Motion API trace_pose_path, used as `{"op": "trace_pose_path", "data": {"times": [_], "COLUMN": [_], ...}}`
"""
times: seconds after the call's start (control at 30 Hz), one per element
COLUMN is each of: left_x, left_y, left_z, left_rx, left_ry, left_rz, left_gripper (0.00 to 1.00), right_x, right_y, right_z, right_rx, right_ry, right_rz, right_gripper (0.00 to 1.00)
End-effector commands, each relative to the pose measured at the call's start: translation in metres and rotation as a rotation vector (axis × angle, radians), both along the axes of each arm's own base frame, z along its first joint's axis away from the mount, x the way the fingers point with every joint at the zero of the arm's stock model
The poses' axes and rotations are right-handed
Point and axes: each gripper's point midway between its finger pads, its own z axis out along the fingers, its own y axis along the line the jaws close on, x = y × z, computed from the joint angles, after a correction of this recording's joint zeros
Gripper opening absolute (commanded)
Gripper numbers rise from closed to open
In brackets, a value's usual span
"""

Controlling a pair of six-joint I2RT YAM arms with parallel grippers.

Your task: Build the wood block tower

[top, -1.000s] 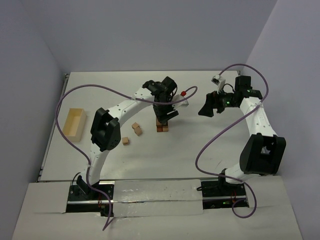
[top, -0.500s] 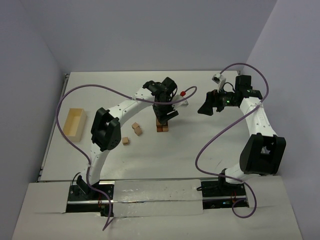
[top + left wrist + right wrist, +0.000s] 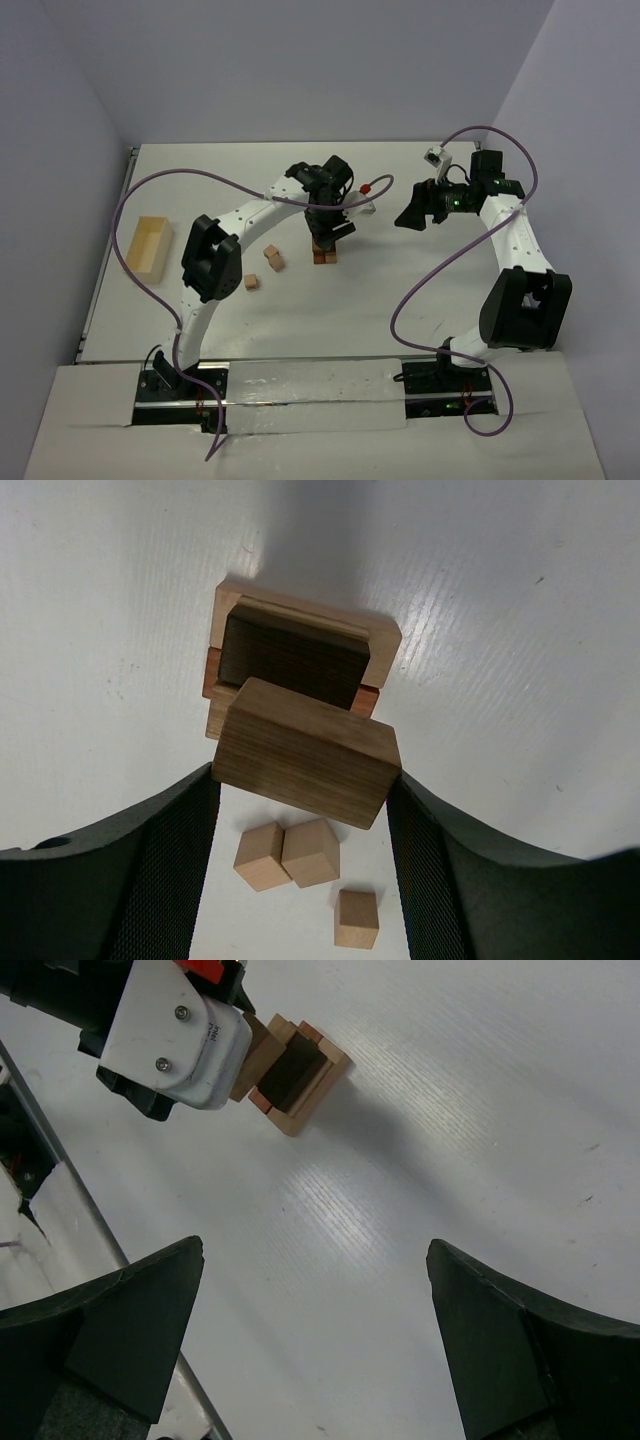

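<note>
Starting at the near side: three small tan cubes (image 3: pixel 312 852) are lying loose on the white table (image 3: pixel 400 280), a bit left of centre. Two of them are pushed right up against each other and the third sits on its own just nearer the arm bases. Way over at the left edge there's a pale wooden box (image 3: pixel 148 247), well away from everything else.

A little farther in and right of the cubes is the tower (image 3: pixel 324 256), roughly mid-table. From the left wrist view it's a low stack. A dark brown piece sits in the middle, tan wood wraps round its far side and ends, and reddish-brown edges peek out underneath.

The left gripper (image 3: pixel 303 785) is right over it, and its fingers (image 3: pixel 170 850) are partly spread and clamped on the two ends of a mid-brown block (image 3: pixel 305 755). That block hangs over the near edge of the tower, turned slightly off its lines. Can't honestly tell if it's touching the stack or just above it.

Farther back and off to the right, the right gripper (image 3: pixel 315 1255) hovers above bare table, pointing toward the tower but well apart from it. Its jaws are spread as wide as they go, with nothing in between.
</note>
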Motion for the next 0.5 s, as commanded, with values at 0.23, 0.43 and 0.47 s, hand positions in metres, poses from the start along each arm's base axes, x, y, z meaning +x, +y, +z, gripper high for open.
{"op": "trace_pose_path", "data": {"times": [0.23,0.43,0.47], "left_x": [0.008,0.012,0.014], "left_y": [-0.004,-0.005,-0.005], "left_z": [0.006,0.006,0.006], "left_rx": [-0.043,-0.051,-0.052], "left_ry": [-0.014,-0.019,-0.024], "left_rz": [-0.001,0.005,0.009], "left_gripper": [0.43,0.46,0.46], "right_x": [0.006,0.007,0.007], "right_y": [0.001,0.001,0.001], "right_z": [0.019,0.018,0.018], "right_rx": [0.020,0.022,0.022], "right_ry": [-0.062,-0.061,-0.059], "right_rz": [0.005,0.006,0.008], "right_gripper": [1.00,1.00,1.00]}}
